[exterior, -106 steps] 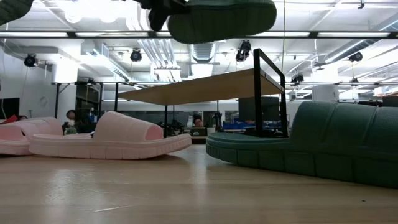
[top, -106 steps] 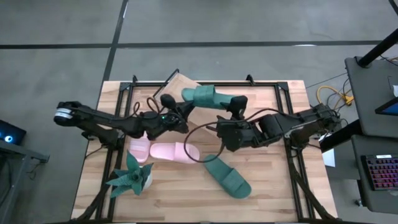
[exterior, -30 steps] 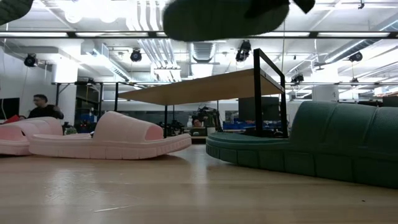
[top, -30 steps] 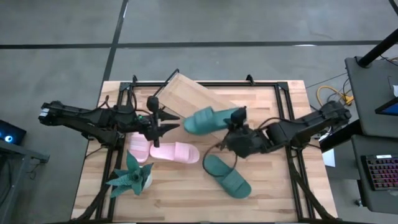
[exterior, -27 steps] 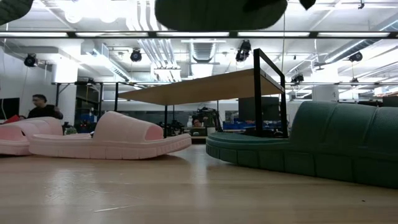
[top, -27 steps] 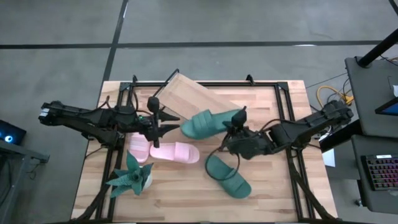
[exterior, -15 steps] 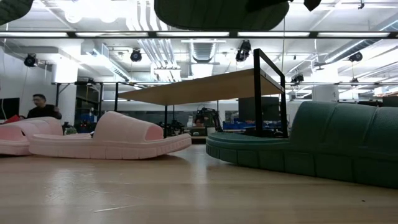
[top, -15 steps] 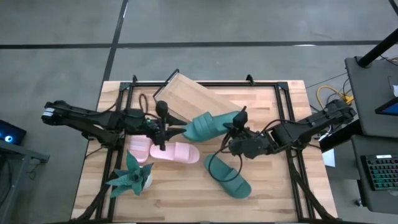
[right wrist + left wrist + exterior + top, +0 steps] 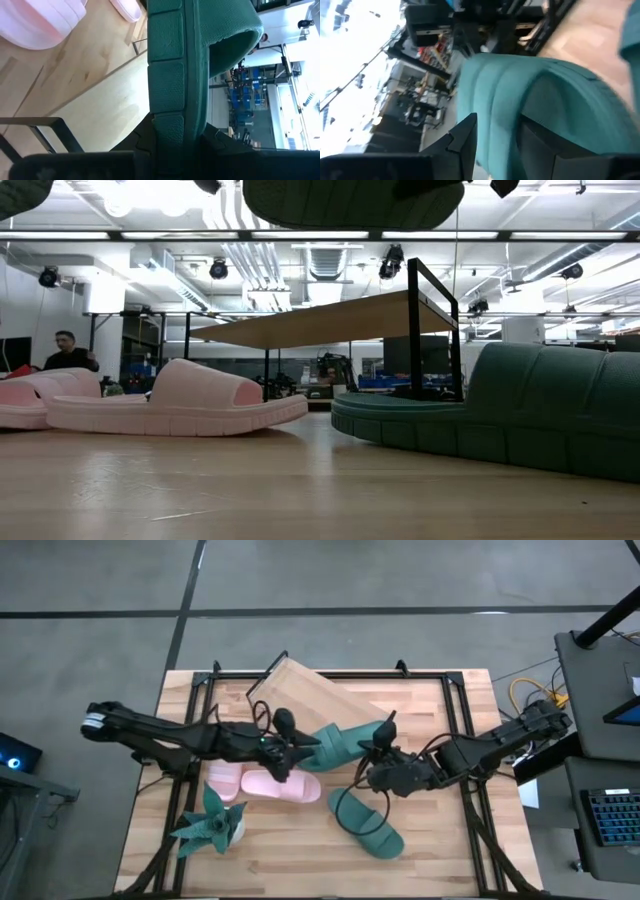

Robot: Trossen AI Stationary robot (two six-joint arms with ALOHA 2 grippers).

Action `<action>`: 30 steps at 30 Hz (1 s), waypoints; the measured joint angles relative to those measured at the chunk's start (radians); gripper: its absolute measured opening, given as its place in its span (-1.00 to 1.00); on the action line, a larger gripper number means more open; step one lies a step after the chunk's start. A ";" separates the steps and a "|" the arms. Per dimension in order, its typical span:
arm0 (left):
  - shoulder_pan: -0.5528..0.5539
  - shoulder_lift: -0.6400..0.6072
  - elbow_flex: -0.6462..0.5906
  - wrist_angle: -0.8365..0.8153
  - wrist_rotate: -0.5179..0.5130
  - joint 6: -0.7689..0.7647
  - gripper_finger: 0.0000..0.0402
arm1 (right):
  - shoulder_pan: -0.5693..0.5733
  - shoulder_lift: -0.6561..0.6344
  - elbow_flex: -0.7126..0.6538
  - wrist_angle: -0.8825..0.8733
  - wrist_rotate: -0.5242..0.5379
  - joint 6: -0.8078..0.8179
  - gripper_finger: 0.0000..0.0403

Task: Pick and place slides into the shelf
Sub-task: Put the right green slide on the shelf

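Desk [image 9: 430,850] is crowded; shelf [image 9: 318,698] sits skewed across the back, board bare as far as the high view shows; one corner is hidden under the raised green slide.

Risks, biggest first:
- shelf is light on thin wire legs; a push from a slide's edge would probably shove or tip it rather than let the slide seat;
- both arms meet mid-desk over one slide; if they pull different ways it twists out or the wrists clash;
- green slide [image 9: 338,745] is in the air between them, just off the shelf's near corner; right gripper [image 9: 368,754] is clenched on its heel end, foam squeezed between the jaws in the right wrist view; left gripper [image 9: 303,745] has its fingers [image 9: 465,137] either side of the toe end, but whether they actually bite I cannot tell; a drop lands it on the pink pair [image 9: 283,784] or the second green slide [image 9: 366,822];
- foam is soft; an end-only pinch lets it sag and rotate;
- cable loop [image 9: 345,798] from the right arm hangs over the second green slide; could snag on it;
- toy plant [image 9: 212,823] is well clear at the front left; low risk.
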 joint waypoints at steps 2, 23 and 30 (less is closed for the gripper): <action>-0.001 0.016 0.017 0.003 -0.043 0.018 -0.43 | 0.000 0.000 0.000 -0.003 0.001 0.000 -0.70; 0.002 0.074 0.045 0.019 -0.122 0.199 -0.97 | 0.001 0.000 0.002 0.019 -0.057 0.136 -0.30; 0.000 0.069 0.045 0.015 -0.266 0.210 -0.99 | -0.001 -0.009 0.002 0.009 -0.038 0.209 -0.15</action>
